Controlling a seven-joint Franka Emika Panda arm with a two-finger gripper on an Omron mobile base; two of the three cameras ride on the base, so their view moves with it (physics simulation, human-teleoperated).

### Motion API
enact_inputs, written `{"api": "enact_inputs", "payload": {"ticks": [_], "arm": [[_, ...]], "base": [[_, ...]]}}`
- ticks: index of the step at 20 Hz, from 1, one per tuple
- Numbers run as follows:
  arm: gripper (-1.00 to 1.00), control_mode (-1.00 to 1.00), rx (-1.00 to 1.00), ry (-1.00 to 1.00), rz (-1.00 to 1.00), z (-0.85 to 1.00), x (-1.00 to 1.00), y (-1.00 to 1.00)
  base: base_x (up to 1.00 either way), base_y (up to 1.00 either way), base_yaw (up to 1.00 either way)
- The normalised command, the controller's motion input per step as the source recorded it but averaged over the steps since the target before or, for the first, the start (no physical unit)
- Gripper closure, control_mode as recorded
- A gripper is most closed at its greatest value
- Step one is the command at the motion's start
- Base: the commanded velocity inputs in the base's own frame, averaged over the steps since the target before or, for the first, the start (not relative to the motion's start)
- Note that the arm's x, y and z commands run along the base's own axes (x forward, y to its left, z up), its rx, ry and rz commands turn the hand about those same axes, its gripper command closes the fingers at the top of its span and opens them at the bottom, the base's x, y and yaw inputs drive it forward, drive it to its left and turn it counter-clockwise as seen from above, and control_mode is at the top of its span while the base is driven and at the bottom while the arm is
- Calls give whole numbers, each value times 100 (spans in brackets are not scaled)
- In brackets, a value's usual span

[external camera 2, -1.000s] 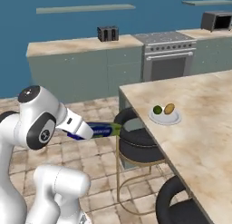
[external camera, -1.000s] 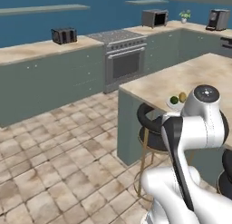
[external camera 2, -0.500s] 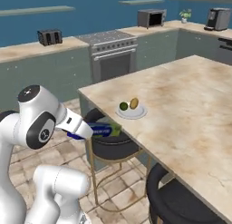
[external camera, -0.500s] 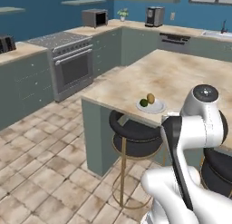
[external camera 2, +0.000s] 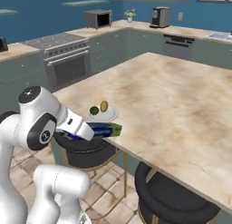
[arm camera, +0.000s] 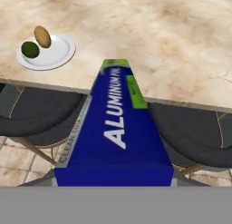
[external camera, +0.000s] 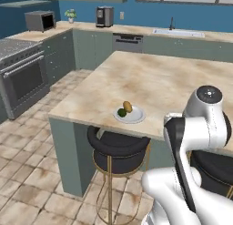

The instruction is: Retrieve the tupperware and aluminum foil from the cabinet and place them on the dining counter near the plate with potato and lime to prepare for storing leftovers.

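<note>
The jaws grasp the aluminum foil (arm camera: 115, 123) carton, its yellow-green end reaching over the marble tabletop (external camera 2: 181, 105) edge beside the plate (arm camera: 50, 55).

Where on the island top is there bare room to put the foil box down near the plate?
Bare marble lies right of the plate, ahead of the foil box, and across the island behind. Only the plate's spot is taken.

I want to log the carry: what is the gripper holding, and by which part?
The gripper holds the long dark-blue aluminum foil carton by its plain blue end; the yellow-green end points toward the marble counter.
</note>
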Motion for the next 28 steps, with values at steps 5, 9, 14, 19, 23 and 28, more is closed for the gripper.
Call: {"api": "enact_inputs", "payload": {"ticks": [5, 9, 14, 19, 23, 28], "arm": [[100, 100, 0, 0, 0, 0, 0, 0], [100, 100, 0, 0, 0, 0, 0, 0], [100, -100, 0, -19, -16, -5, 48, 4], [100, -100, 0, -13, 1, -27, 50, -1], [100, -100, 0, -3, 8, -31, 48, -2], [100, -100, 0, 5, 3, -30, 24, -10]], "base": [[78, 35, -38], [57, 23, -34], [0, 0, 0], [0, 0, 0], [0, 0, 0], [0, 0, 0]]}}
